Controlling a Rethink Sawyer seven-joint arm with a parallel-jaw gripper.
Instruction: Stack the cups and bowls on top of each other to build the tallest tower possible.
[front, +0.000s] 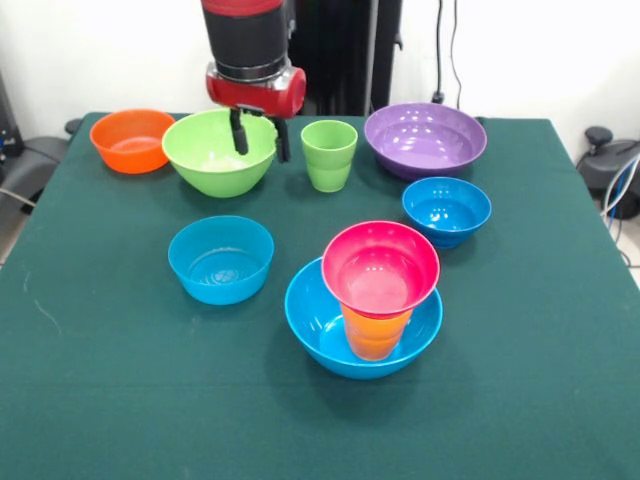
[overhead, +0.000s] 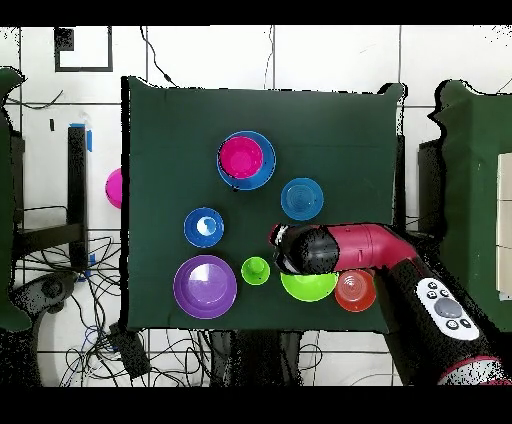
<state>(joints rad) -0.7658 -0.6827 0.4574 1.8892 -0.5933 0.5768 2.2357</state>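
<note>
The tower stands at the front: a large blue bowl (front: 318, 335) (overhead: 262, 177) holds an upright orange-yellow cup (front: 374, 336), and a pink-red bowl (front: 380, 268) (overhead: 243, 158) rests on that cup. My gripper (front: 260, 140) hangs open over the right rim of the lime green bowl (front: 215, 155) (overhead: 310, 288). One finger is above the bowl and the other outside it, beside the light green cup (front: 329, 155) (overhead: 255, 270). In the overhead view the arm (overhead: 345, 248) hides the fingers.
Standing singly are an orange bowl (front: 132, 140) (overhead: 355, 291), a purple bowl (front: 425, 138) (overhead: 205, 286) and two small blue bowls (front: 221, 260) (front: 447, 210) (overhead: 302, 198) (overhead: 204, 227). A pink thing (overhead: 114, 187) shows just off the table's edge.
</note>
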